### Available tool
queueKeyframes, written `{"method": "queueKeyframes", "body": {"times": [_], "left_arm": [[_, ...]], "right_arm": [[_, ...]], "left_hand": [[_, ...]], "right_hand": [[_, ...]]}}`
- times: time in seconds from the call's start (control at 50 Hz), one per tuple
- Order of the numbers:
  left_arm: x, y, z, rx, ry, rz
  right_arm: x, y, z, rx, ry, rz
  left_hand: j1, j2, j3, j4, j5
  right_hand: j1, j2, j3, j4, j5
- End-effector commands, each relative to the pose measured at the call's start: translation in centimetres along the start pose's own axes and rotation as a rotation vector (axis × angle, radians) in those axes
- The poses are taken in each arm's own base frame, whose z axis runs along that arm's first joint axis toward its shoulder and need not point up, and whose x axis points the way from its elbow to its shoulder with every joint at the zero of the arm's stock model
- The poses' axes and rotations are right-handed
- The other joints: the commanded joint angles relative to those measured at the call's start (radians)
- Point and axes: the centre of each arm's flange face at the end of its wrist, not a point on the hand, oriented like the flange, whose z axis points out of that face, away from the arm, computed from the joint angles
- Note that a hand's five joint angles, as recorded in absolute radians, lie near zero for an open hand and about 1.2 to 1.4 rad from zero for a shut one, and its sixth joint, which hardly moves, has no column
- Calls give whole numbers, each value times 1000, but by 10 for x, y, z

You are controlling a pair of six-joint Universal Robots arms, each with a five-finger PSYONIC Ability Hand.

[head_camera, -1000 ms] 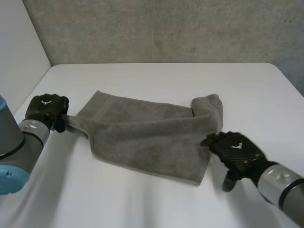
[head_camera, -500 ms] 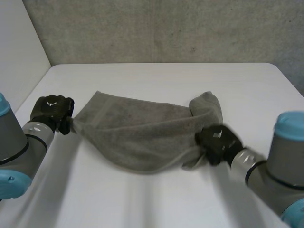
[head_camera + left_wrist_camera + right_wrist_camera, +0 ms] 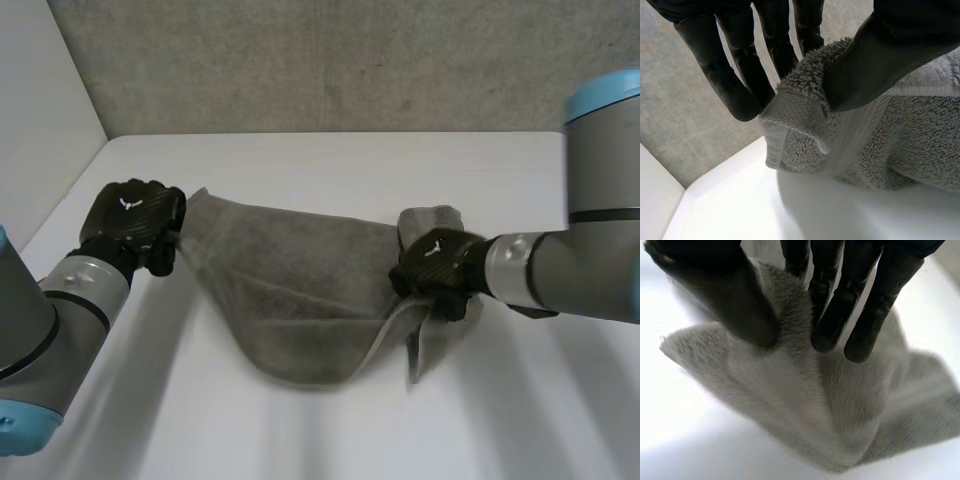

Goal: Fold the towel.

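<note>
Raised since the earlier frame, the towel (image 3: 300,290) sags mid-frame over the desk (image 3: 350,160), hung between the left robot hand (image 3: 135,225) and the right robot hand (image 3: 438,270). Left wrist view: thumb and fingers pinch a towel corner. Right wrist view: thumb and fingers pinch bunched towel.

Grey towel (image 3: 300,300), ends gripped by left robot hand (image 3: 135,220), right robot hand (image 3: 437,265)

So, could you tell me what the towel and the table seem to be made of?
The towel looks like grey terry cloth, probably cotton: fuzzy looped pile and a flat woven band along its edge. The table seems smooth, matt white laminate or painted board; no grain shows to settle it.
</note>
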Motion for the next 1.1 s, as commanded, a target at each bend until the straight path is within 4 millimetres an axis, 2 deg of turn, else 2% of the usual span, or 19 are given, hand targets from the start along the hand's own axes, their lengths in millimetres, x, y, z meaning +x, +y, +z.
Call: {"method": "queueKeyframes", "body": {"times": [0.02, 0.04, 0.08, 0.1, 0.14, 0.26, 0.3, 0.36, 0.4, 0.42, 0.52, 0.58, 0.62, 0.68, 0.78, 0.96, 1.1], "left_arm": [[1, 14, 7, -43, 4, -1], [1, 14, 7, -43, 4, -1], [0, 15, 9, -49, 1, -2], [0, 15, 9, -49, 1, -2], [-1, 15, 10, -46, -1, -2], [-1, 14, 10, -46, 0, -2], [-1, 15, 10, -48, 0, -2], [0, 15, 9, -49, 2, -2], [2, 16, 7, -51, 9, -1], [2, 16, 7, -51, 9, -1], [3, 16, 6, -53, 11, -1], [2, 16, 7, -50, 9, -1], [1, 17, 7, -55, 4, -2], [0, 17, 8, -55, 2, -2], [0, 17, 8, -55, 1, -2], [2, 17, 7, -55, 7, -2], [2, 18, 7, -57, 8, -3]], "right_arm": [[21, 5, 36, -31, 158, -52], [21, 5, 36, -30, 159, -52], [22, -11, 35, 52, 239, -55], [22, -11, 35, 53, 240, -55], [29, -29, 12, 152, 318, 19], [19, -32, -12, 210, 326, 173], [7, -24, -22, 214, 308, 268], [0, -19, -26, 213, 302, 308], [-15, -8, -33, 218, 295, 369], [-15, -8, -33, 218, 295, 369], [-44, 14, -48, 249, 299, 437], [-51, 20, -51, 249, 298, 445], [-65, 34, -55, 219, 293, 459], [-77, 45, -60, 197, 279, 469], [-87, 56, -62, 180, 275, 475], [-82, 68, -52, 202, 317, 471], [-76, 79, -27, 192, 334, 438]], "left_hand": [[24, -85, -140, -113, -242], [24, -85, -140, -113, -242], [24, -85, -140, -113, -242], [24, -85, -140, -113, -242], [24, -85, -140, -113, -242], [24, -85, -140, -113, -242], [24, -85, -140, -113, -242], [24, -85, -140, -113, -242], [24, -85, -140, -113, -242], [24, -85, -140, -113, -242], [24, -85, -140, -113, -242], [24, -85, -140, -113, -242], [24, -85, -140, -113, -242], [24, -85, -140, -113, -242], [24, -85, -140, -113, -242], [24, -85, -140, -113, -242], [24, -85, -140, -113, -242]], "right_hand": [[-409, -402, -412, -413, -408], [-411, -403, -414, -415, -409], [-674, -667, -677, -678, -672], [-675, -668, -678, -679, -674], [-798, -790, -801, -802, -796], [-867, -860, -870, -872, -866], [-867, -860, -870, -872, -866], [-867, -860, -870, -872, -866], [-867, -860, -870, -872, -866], [-867, -860, -870, -872, -866], [-867, -860, -870, -872, -866], [-867, -860, -870, -872, -866], [-867, -860, -870, -872, -866], [-867, -860, -870, -872, -866], [-867, -860, -870, -872, -866], [-867, -860, -870, -872, -866], [-867, -860, -870, -872, -866]]}}
